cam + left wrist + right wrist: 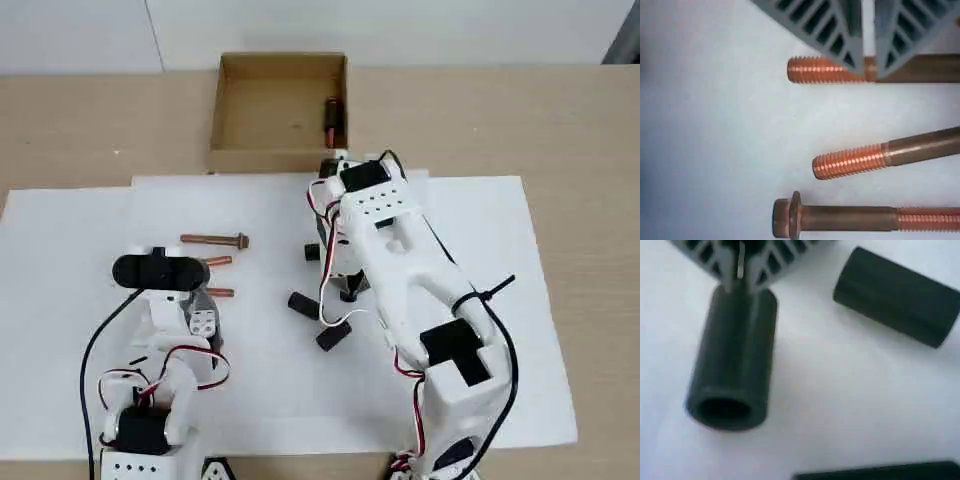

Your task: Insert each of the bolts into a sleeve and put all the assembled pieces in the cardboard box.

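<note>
High view: shows the cardboard box (270, 110) just beyond the far edge of the white sheet (80, 300) on the counter (580, 120), one assembled piece (333, 117) lying inside against its right wall; places three bolts (215, 240) left of centre, loose black sleeves (303, 305) to their right. Left wrist view: adds the left pincer (868, 74), jaws drawn to a narrow slit, tips over the shank of the near bolt (820, 70), clamping nothing; brings out the threads and one flanged head. Right wrist view: adds the right pincer (741, 285), likewise all but closed, tips at one end of a lying sleeve (732, 365), a second sleeve (895, 295) near it, apart.
</note>
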{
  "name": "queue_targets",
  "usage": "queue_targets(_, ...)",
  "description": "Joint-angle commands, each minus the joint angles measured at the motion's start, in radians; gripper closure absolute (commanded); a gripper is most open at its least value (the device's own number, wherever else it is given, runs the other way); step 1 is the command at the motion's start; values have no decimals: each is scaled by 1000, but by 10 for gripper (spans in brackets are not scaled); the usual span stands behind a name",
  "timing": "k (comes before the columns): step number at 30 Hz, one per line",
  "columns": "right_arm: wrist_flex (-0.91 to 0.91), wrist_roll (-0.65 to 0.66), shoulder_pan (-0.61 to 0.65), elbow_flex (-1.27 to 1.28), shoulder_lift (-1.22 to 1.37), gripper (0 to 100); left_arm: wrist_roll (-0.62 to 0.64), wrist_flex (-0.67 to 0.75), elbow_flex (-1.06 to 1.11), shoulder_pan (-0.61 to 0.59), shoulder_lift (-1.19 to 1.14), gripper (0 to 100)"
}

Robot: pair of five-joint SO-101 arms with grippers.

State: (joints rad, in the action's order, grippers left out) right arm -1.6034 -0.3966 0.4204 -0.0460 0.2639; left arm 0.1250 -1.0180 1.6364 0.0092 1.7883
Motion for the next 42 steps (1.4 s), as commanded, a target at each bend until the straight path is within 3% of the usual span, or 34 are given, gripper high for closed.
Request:
queue_targets(1,8,11,8,-12,-7,987,-2,2,-4,-6,8,994)
queue_targets(8,-42,8,7,-107,-1,894,-2,2,-4,-6,8,994)
queue_targets(42,81,11,19,-117,143,890,-3,2,-4,-6,8,994)
